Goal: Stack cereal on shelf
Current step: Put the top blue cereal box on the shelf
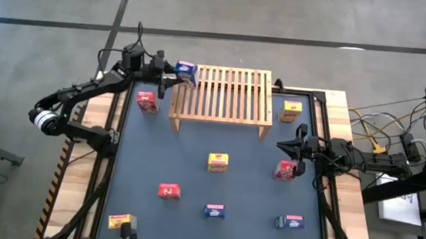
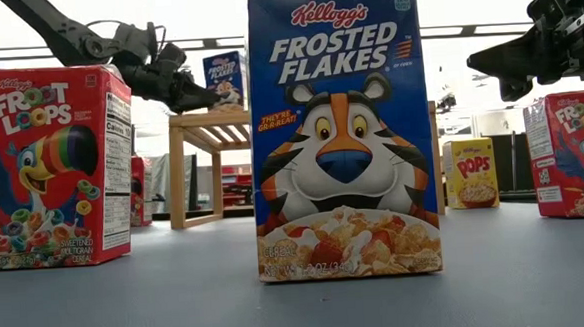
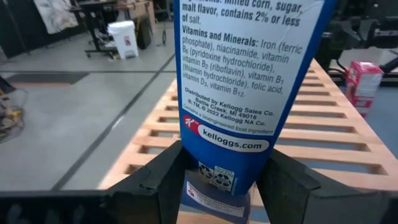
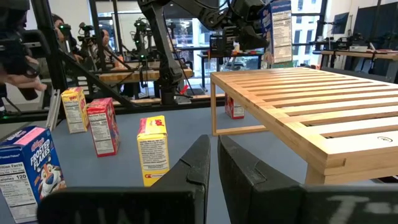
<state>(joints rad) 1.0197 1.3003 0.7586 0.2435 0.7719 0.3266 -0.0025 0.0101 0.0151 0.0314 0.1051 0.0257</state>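
Note:
My left gripper (image 1: 172,73) is shut on a blue cereal box (image 1: 187,72) and keeps it upright over the far-left corner of the slatted wooden shelf (image 1: 223,97). In the low view the box (image 2: 225,79) stands at the shelf's top (image 2: 209,116). My right gripper (image 1: 280,146) hovers shut off the shelf's right near corner, just above a red box (image 1: 286,170). Other boxes stand upright on the mat: red (image 1: 146,102), yellow (image 1: 292,111), yellow (image 1: 218,162), red (image 1: 169,191), blue (image 1: 214,211), blue (image 1: 289,221), yellow (image 1: 119,221). My left gripper pinches the blue box between its two fingers (image 3: 163,177), one on each broad face, at the box's lower end (image 3: 227,155), with the narrow printed side towards the wrist camera. It comes in roughly level from the table's left. The box stays upright; whether its bottom touches the slats I cannot tell.
The shelf stands at the far middle of the dark mat (image 1: 192,180), with free slat room across its top to the right of the held box. Wooden table edges and cable bundles (image 1: 396,143) lie to the right. People and other arms show in the room behind (image 4: 62,31).

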